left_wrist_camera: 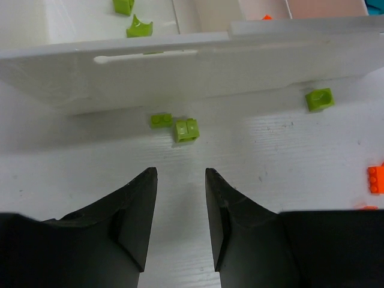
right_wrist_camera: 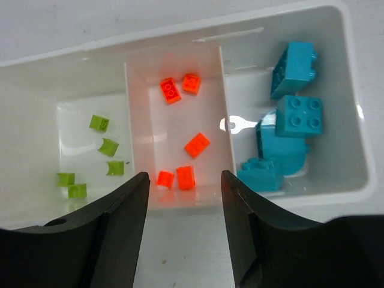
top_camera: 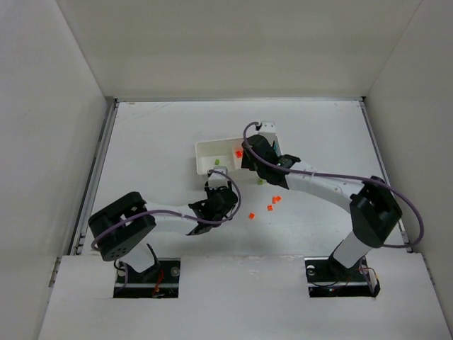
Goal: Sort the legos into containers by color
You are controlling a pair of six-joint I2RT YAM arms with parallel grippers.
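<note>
Near the middle of the white surface (top_camera: 156, 142), three-compartment tray (right_wrist_camera: 72, 78), holding lime green legos (right_wrist_camera: 108, 147) left, orange-red legos (right_wrist_camera: 197, 144) centre, teal legos (right_wrist_camera: 298, 117) right. Above its centre compartment, right gripper (right_wrist_camera: 185, 177), released, grasping nothing. Facing its near wall, left gripper (left_wrist_camera: 181, 174), likewise released; just ahead, two loose green legos (left_wrist_camera: 186, 129).

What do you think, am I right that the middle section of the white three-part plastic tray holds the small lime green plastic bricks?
Not quite. The middle section of the white three-part plastic tray holds small orange-red plastic bricks, not lime green ones. The small lime green plastic bricks lie in the end section on the left of the right wrist view, which shows this.
</note>
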